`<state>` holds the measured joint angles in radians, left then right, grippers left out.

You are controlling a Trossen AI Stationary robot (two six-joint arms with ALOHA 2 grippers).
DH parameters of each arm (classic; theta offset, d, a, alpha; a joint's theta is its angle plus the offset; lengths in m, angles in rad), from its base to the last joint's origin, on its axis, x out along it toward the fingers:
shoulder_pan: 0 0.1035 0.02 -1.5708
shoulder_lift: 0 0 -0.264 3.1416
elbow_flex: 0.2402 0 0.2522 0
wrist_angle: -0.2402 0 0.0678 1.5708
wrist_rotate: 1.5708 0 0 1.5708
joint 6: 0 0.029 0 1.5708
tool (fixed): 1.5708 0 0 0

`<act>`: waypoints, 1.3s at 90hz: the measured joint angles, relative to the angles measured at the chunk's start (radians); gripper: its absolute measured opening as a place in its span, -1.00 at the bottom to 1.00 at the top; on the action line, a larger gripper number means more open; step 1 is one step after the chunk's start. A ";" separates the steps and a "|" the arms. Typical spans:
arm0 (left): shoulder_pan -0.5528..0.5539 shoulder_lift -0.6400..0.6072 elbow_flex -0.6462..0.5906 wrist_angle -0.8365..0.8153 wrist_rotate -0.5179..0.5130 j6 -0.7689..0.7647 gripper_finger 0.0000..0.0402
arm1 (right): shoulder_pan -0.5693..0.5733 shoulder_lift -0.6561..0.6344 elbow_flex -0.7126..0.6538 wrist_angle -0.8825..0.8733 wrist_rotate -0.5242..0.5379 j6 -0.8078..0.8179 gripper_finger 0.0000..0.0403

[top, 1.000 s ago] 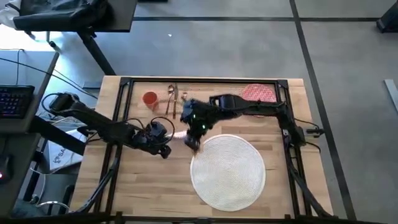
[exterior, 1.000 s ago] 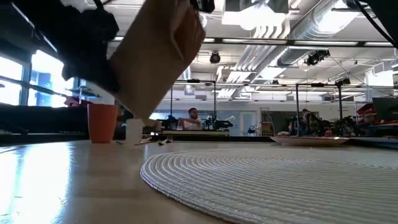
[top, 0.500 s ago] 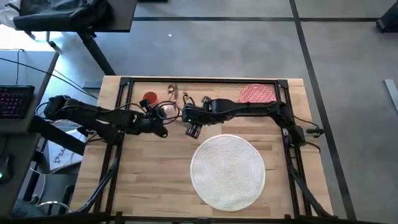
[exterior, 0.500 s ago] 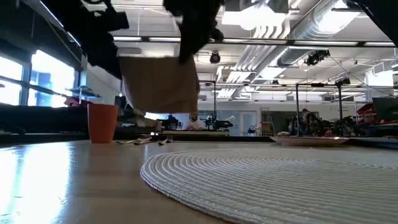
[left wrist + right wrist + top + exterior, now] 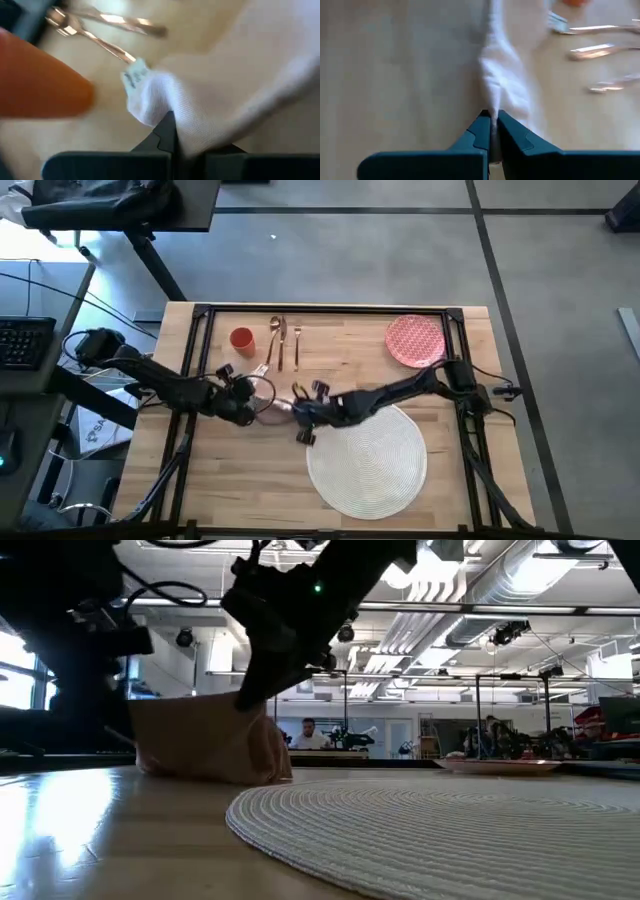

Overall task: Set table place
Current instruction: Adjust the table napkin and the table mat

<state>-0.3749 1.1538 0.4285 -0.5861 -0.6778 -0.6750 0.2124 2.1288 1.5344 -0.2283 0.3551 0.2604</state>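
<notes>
Left gripper (image 5: 258, 406) and right gripper (image 5: 300, 413) pinch the napkin (image 5: 210, 745)

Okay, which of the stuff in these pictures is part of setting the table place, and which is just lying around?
Part of the job:
napkin, pinched by left gripper and right gripper
placemat
plate
cutlery
cup
table

Just lying about:
keyboard on the dark desk
</notes>
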 joint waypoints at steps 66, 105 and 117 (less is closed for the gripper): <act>-0.099 0.000 0.118 -0.406 0.282 -0.095 -0.44 | 0.043 0.158 0.110 0.241 -0.489 -0.034 -0.29; -0.107 0.000 0.281 -0.603 0.458 -0.337 -0.34 | -0.059 0.121 0.264 -0.254 -0.420 0.360 -0.19; -0.150 0.000 0.297 -0.527 0.467 -0.449 -0.38 | -0.102 0.113 0.265 -0.245 -0.415 0.437 -0.26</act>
<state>-0.5251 1.1534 0.7250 -1.1128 -0.2108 -1.1237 0.1100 2.2421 1.7996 -0.4734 -0.0596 0.6976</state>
